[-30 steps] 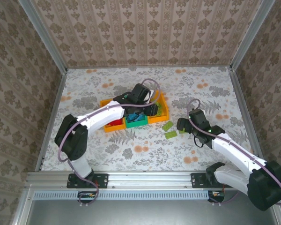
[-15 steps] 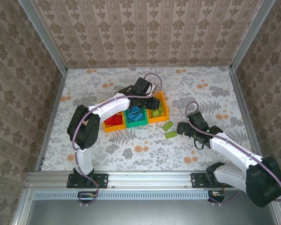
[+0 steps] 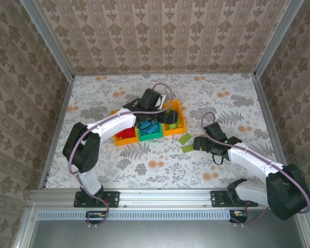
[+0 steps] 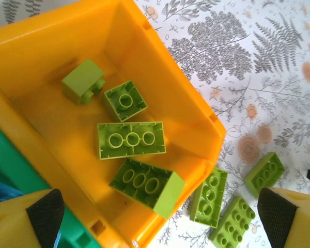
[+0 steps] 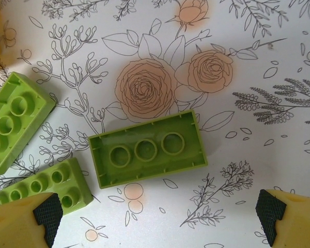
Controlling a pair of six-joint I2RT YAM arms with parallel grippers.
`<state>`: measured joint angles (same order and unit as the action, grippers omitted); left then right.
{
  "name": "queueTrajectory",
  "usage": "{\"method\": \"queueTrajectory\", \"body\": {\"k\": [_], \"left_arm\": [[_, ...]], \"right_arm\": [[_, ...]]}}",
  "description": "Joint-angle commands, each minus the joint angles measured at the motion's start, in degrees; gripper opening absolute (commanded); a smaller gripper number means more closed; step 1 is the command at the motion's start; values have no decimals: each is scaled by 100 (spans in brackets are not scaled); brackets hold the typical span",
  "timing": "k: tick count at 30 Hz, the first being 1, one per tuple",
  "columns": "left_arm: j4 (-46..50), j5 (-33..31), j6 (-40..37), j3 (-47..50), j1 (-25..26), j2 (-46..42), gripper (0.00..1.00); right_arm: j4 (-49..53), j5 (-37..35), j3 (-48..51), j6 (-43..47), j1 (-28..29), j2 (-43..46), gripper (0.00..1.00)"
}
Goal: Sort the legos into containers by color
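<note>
Counter [image 3: 144,165]: floral-print cover, walls [image 3: 160,36] in patterned wallpaper | left jaws: spread wide, empty, above orange bin [image 4: 165,82] holding four green bricks [image 4: 130,140] | right jaws: spread, empty, upturned green brick [image 5: 147,148] on counter between them, two more bricks [image 5: 15,124] just beside it

beige damask wallpaper covers three walls [image 3: 160,36] around a tabletop [image 3: 103,93] printed with grey ferns and orange flowers. silver metal posts [image 3: 48,39] stand at the corners; a metal rail [image 3: 160,196] edges the near side.
</note>
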<state>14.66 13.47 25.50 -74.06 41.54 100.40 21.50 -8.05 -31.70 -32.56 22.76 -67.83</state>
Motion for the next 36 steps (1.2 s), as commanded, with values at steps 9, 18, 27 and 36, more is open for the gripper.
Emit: {"method": "queueTrajectory", "body": {"k": [9, 18, 27, 36], "left_arm": [[-455, -206, 11, 886, 32, -1114, 100], [-473, -178, 96, 1170, 38, -1212, 100], [-442, -330, 113, 1410, -21, -1435, 100], [-444, -293, 143, 1452, -58, -1439, 100]], "right_arm": [[223, 174, -505, 433, -33, -662, 99], [531, 234, -988, 610, -53, -1354, 96], [778, 89, -1300, 552, -58, -1933, 90], [834, 116, -1378, 490, -62, -2107, 82]]}}
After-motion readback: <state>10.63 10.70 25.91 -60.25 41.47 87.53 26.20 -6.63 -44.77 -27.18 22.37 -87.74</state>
